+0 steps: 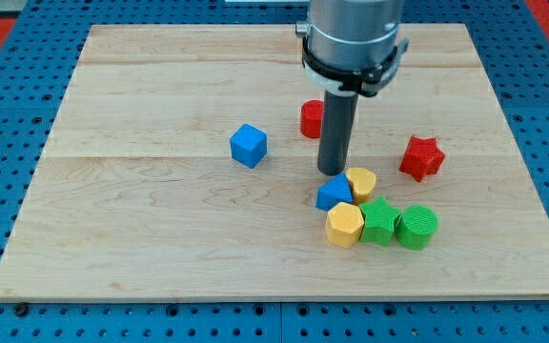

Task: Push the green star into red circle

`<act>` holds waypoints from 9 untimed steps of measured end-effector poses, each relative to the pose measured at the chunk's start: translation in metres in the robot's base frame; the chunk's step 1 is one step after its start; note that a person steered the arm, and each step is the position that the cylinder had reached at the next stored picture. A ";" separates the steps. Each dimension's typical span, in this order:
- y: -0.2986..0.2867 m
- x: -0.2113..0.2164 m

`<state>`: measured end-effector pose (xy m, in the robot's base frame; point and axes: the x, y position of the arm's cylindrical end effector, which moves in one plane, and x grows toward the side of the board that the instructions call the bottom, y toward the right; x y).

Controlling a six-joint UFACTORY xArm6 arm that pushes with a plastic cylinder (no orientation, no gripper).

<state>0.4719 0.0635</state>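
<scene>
The green star (379,220) lies low on the board's right half, packed between a yellow hexagon (345,225) on its left and a green cylinder (416,227) on its right. The red circle (311,118) is a red cylinder higher up, partly hidden behind my rod. My tip (332,172) rests on the board just below the red circle and just above a blue triangular block (333,193). The tip is up and to the left of the green star, not touching it.
A yellow rounded block (361,182) sits right of my tip, above the green star. A red star (421,157) lies further right. A blue cube (248,145) stands alone to the left. The wooden board (141,238) sits on a blue pegboard.
</scene>
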 end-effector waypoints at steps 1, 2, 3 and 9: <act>-0.019 0.022; 0.028 0.043; 0.048 0.042; 0.134 0.096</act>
<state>0.5682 0.1971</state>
